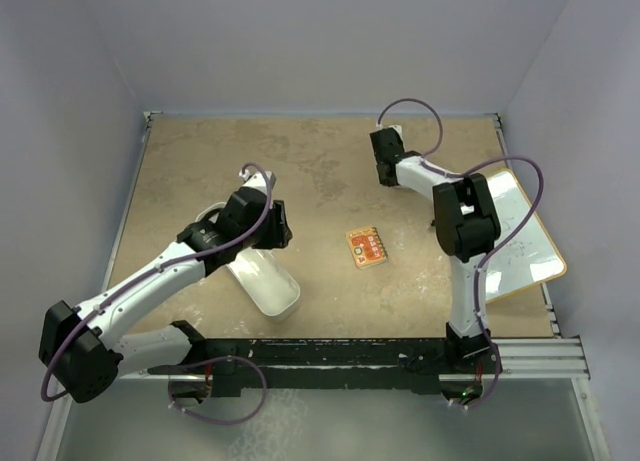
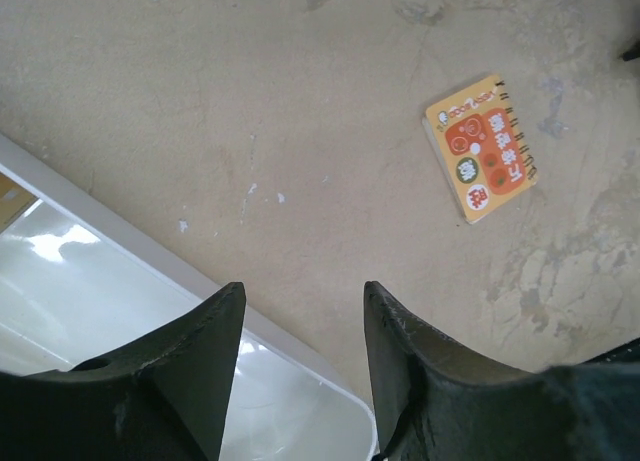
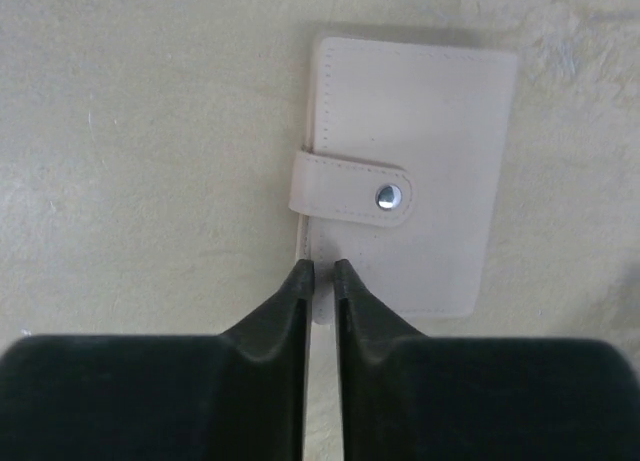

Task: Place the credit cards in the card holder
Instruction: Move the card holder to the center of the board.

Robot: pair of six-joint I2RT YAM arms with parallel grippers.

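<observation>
Currently card holder [image 3: 420, 111] lies closed, long axis pointing away from right end effector [image 3: 320, 271], which is nearly shut; left end effector [image 2: 302, 293] released.

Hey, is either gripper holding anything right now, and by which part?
The left gripper is open and empty. The right gripper is nearly shut at the card holder's near left edge; whether it pinches that edge cannot be told.

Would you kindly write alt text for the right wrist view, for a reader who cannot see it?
A closed beige card holder, its snap tab fastened, lies flat on the tan table. The right gripper, black fingers nearly together, sits at its near left edge; whether they pinch it is unclear.
</observation>
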